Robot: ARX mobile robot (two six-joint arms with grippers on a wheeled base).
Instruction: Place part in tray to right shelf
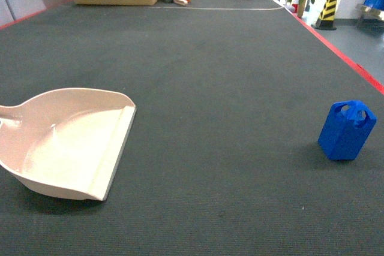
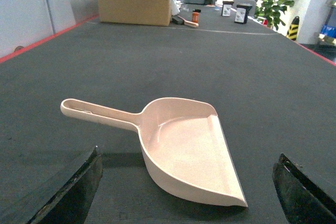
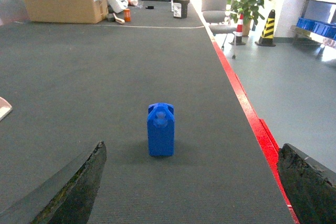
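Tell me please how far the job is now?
Nothing looks done. The part stands alone on the mat, far right of the empty tray. Nothing is in hand: both grippers are open, the right one facing the part. Left: grasp the part, put it in the tray, carry it to the shelf, in view at far right.

Tray point(image 1: 66, 142) left, part point(image 1: 347, 130) upright well apart at right, apparently on carpet point(image 1: 228, 88).

Head high, forward-down; wrists low, forward along mat point(image 1: 210, 88).
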